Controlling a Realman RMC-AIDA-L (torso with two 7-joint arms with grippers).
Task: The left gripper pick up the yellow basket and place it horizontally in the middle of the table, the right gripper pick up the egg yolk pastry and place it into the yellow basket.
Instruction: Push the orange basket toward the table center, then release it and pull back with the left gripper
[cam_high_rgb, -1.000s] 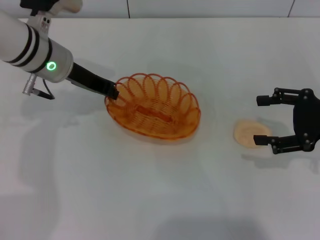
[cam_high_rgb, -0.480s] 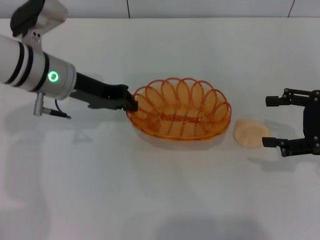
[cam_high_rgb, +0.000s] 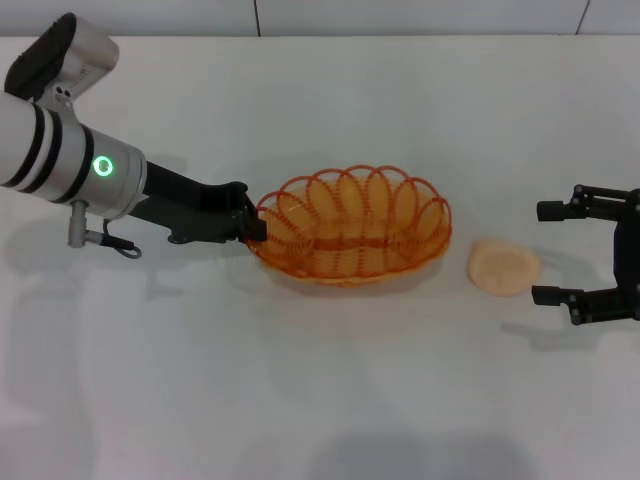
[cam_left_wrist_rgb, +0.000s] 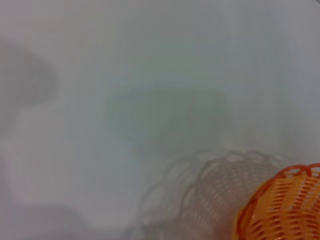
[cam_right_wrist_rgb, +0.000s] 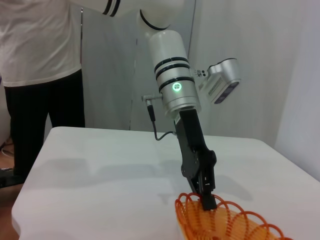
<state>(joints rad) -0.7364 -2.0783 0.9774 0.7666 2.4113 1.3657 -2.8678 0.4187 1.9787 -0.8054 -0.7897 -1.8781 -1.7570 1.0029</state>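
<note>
left gripper (cam_high_rgb: 252, 222): black claw at the left end of the yellow basket, fingers pinched on the basket's looped rim; the right wrist view shows it (cam_right_wrist_rgb: 207, 199) coming down onto the rim from above, fingertips clamped on the wire.
left arm: white and silver with black bands, green ring light lit, reaching in from the table's left side.
yellow basket (cam_high_rgb: 350, 237): oval orange-yellow wire basket, long axis running left to right, near the middle of the table. Left end looks slightly raised in the claw's grip, but contact with the table is hard to judge from the head view. One corner of it (cam_left_wrist_rgb: 280, 210) shows in the left wrist view with its shadow on the white surface beside it.
right gripper (cam_high_rgb: 568, 252): black claw at the right edge of the head view, fingers spread wide, holding nothing, opening facing the pastry.
egg yolk pastry (cam_high_rgb: 503, 267): pale peach dome lying on the table, just right of the basket's right end, apart from it; near the right gripper's fingertips but not between them, not touching.
table (cam_high_rgb: 330, 400): plain white top.
person (cam_right_wrist_rgb: 42, 70): white shirt, dark trousers, standing off the table's left side in the right wrist view.
</note>
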